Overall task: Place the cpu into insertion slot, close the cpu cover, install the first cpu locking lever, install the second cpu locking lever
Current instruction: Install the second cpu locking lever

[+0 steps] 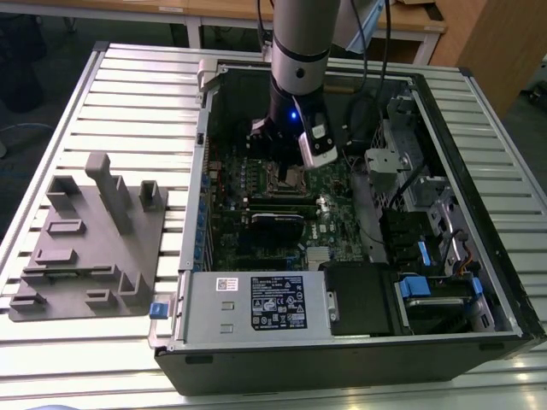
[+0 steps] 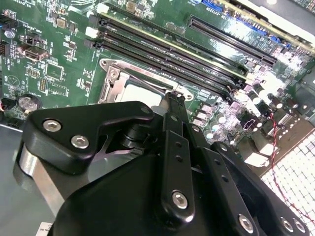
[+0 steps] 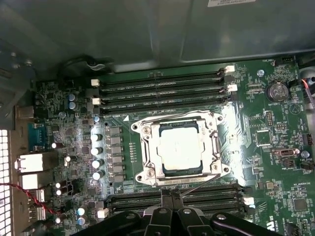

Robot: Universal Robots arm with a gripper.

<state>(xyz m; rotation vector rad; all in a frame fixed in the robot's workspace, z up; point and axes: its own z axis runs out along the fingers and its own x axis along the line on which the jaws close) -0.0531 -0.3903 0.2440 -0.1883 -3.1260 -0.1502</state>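
The cpu (image 3: 179, 147) lies flat in the insertion slot (image 3: 147, 169), its silvery top showing through the cut-out of the cpu cover (image 3: 212, 142), which lies down over it. A thin metal lever (image 3: 199, 185) slants from the socket's corner toward my fingertips. My gripper (image 3: 171, 195) is shut, its tips together just off the socket's edge beside the long black slots. In the second wrist view the gripper (image 2: 175, 98) reaches the rim next to the cpu (image 2: 142, 97). In the exterior view the gripper (image 1: 284, 162) hangs low over the insertion slot (image 1: 293, 180) inside the open case.
Long black memory slots (image 3: 162, 88) run on both sides of the socket. The green board (image 1: 256, 231) sits deep between the case walls (image 1: 479, 171), with a power supply (image 1: 256, 303) at the near side. A grey fixture (image 1: 90, 239) stands on the slatted table at the exterior view's left.
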